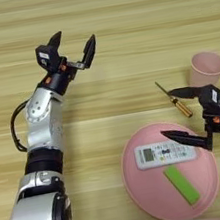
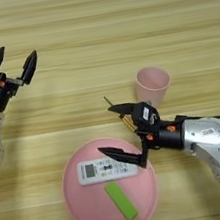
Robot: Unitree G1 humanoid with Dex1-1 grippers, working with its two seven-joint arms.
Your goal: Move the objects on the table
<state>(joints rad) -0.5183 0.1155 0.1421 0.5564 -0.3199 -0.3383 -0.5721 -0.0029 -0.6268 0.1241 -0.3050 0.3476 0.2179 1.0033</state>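
**Right gripper spread wide above the plate's edge**

Right gripper [image 2: 119,129] reaches in from the right with its two black fingers far apart and nothing between them. One fingertip hangs near the middle of the white remote's top edge; the other points left near the small screwdriver [image 2: 122,116]. Whether the lower tip touches the remote cannot be told.

The remote lies flat across the upper half of the round pink plate [image 2: 80,208], screen end to the left. A green bar [image 2: 120,200] lies on the plate just below it, slanted. The pale pink cup [image 2: 152,84] stands upright on the table [image 2: 118,24], just beyond the screwdriver and apart from the plate.

Far to the left, the left gripper [image 1: 73,44] is raised over bare wood, fingers splayed, holding nothing.

Light-brown planks with horizontal grain fill both views; nothing of the room beyond shows.
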